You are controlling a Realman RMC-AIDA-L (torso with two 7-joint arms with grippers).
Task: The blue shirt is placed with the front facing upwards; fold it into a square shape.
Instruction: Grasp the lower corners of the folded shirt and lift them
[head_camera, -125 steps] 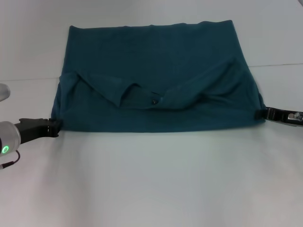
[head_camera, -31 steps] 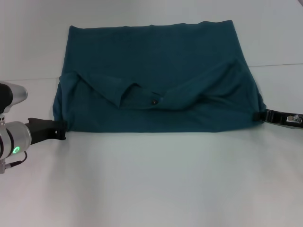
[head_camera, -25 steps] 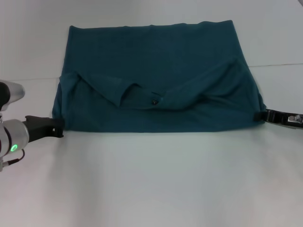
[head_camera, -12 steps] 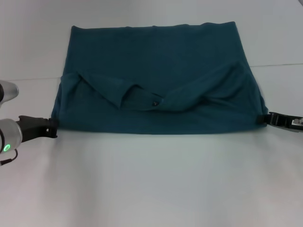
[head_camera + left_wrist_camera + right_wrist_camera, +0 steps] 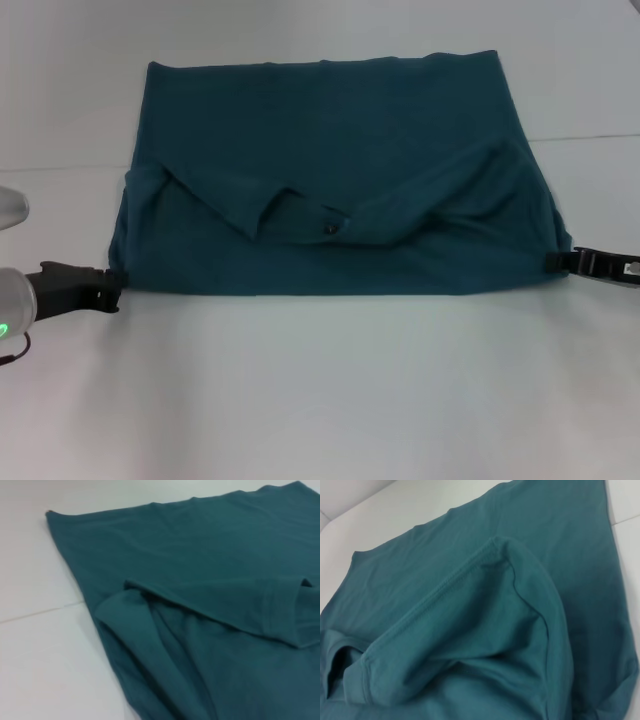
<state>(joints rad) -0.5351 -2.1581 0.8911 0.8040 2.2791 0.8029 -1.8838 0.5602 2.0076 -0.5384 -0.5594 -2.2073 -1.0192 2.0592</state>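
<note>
The blue shirt (image 5: 330, 130) lies flat on the white table (image 5: 320, 400), its upper part folded over away from me, with the sleeves turned in and the ribbed collar (image 5: 300, 205) on top near the middle. No chest print shows. My left gripper (image 5: 110, 285) is low on the table at the shirt's near left corner, shut on the cloth. My right gripper (image 5: 556, 262) is at the near right corner, shut on the cloth there. The left wrist view shows the shirt's folded sleeve (image 5: 210, 630) up close. The right wrist view shows the other sleeve hem (image 5: 470, 575).
A thin seam line (image 5: 600, 137) crosses the table behind the shirt's sides. Bare white table lies in front of the shirt and on both sides of it.
The whole shirt has slid a little toward me with both grippers at its near corners. The left gripper went right, then came back left and toward me.
</note>
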